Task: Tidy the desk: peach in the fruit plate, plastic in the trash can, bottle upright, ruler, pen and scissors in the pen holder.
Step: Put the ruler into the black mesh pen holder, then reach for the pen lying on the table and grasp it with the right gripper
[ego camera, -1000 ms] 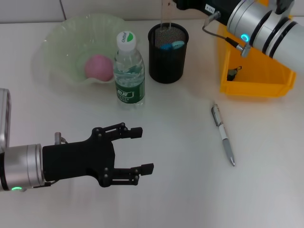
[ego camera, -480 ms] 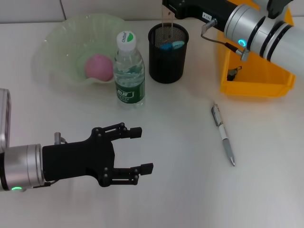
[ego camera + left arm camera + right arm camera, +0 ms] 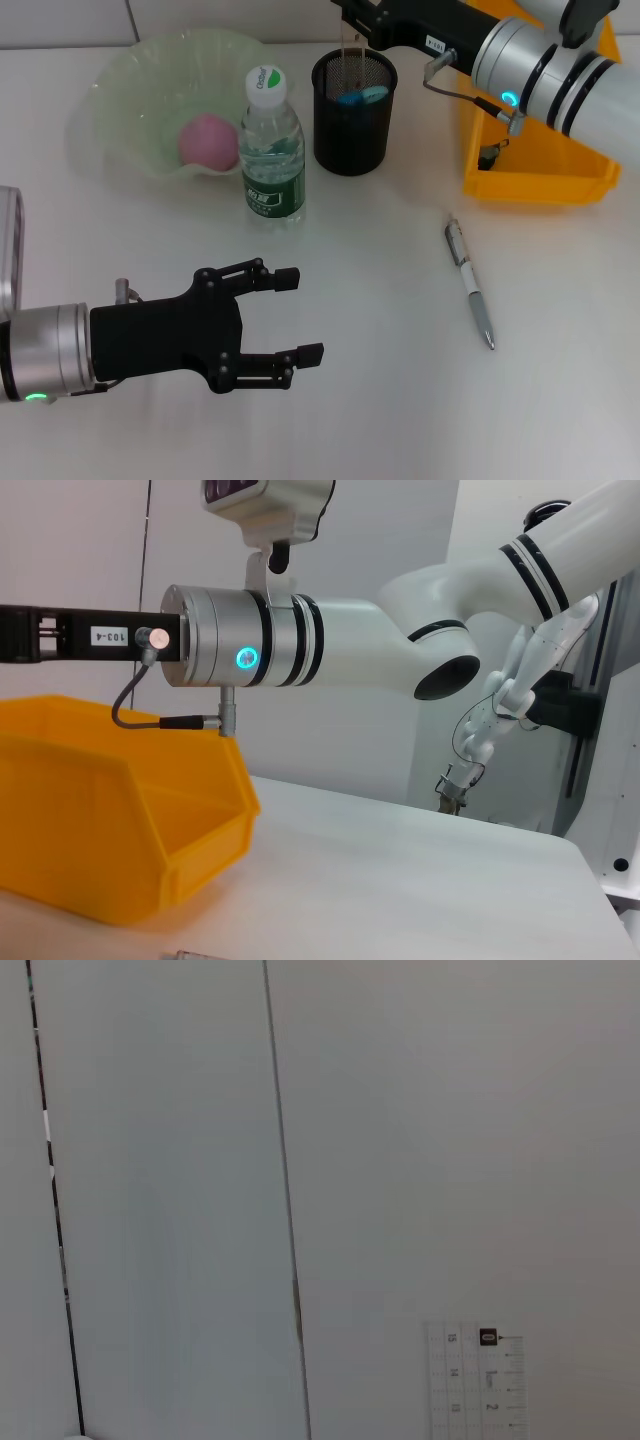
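My left gripper [image 3: 305,315] hovers nearest me at about 7 o'clock, low over the white surface [image 3: 380,400], its fingers [image 3: 283,279] spread wide with nothing between them. Out at 4 o'clock, well apart from that hand, the pen [image 3: 470,284] lies flat on the surface, silver and pointing roughly from 11 toward 5.

Farther out, near 11 o'clock from the middle, the bottle [image 3: 271,148] stands upright with its white cap on top and a green label around it. Just behind it, toward 10 o'clock, sits the pale green fruit plate [image 3: 120,90] with the pink peach [image 3: 208,141] resting inside. At 12 o'clock, just beside the bottle but not touching it, stands the black mesh pen holder [image 3: 353,110]; blue handles, probably the scissors [image 3: 360,96], show inside it. At 2 o'clock is the orange bin [image 3: 540,170], which serves as the trash can, with something small and dark in it that I cannot make out.

My right arm reaches in from 2 o'clock across the bin, and my right gripper [image 3: 352,12] sits at the far edge, right above the pen holder. A thin clear ruler [image 3: 350,50] hangs upright from it down into the holder's mouth; my right wrist view shows the ruler's printed end. I cannot tell how my right fingers stand, as they lie at the picture's edge
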